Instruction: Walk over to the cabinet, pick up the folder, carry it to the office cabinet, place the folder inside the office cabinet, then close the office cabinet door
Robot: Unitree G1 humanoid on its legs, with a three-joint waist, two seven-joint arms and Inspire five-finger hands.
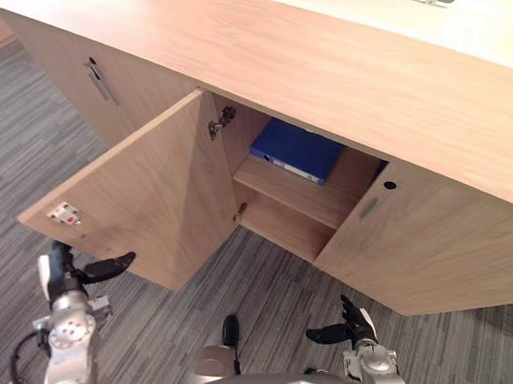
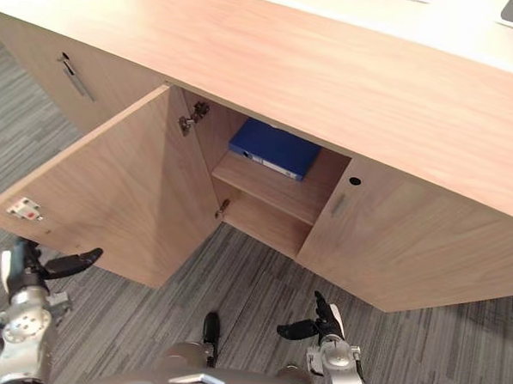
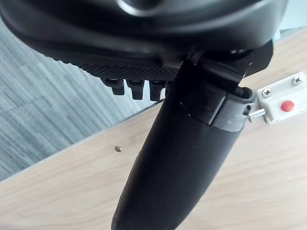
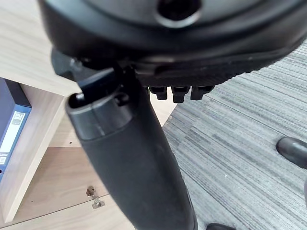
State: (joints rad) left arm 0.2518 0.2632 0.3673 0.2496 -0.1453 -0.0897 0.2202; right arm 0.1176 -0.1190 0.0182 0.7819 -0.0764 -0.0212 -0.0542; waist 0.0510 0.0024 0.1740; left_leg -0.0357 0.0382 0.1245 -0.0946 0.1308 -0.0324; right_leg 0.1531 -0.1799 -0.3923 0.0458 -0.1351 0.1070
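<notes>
Hovering empty, fingers loosely straight: left hand (image 1: pixel 89 272) by the one open door (image 1: pixel 153 195), right hand (image 1: pixel 344 331) over carpet (image 1: pixel 268 292); one blue folder (image 1: pixel 297 149) lies on the shelf (image 1: pixel 301 199).

You've got the blue ring-binder folder (image 1: pixel 297 149) lying flat on the upper shelf (image 1: pixel 301 199) inside the low light-wood office cabinet (image 1: pixel 349 72), and its wooden door (image 1: pixel 145 186) hangs wide open.

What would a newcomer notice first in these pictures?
The blue folder stands out, lying flat on the upper shelf inside the wooden cabinet. Next comes the cabinet door, swung wide open to the left, with the left robot hand close by its outer edge.
</notes>
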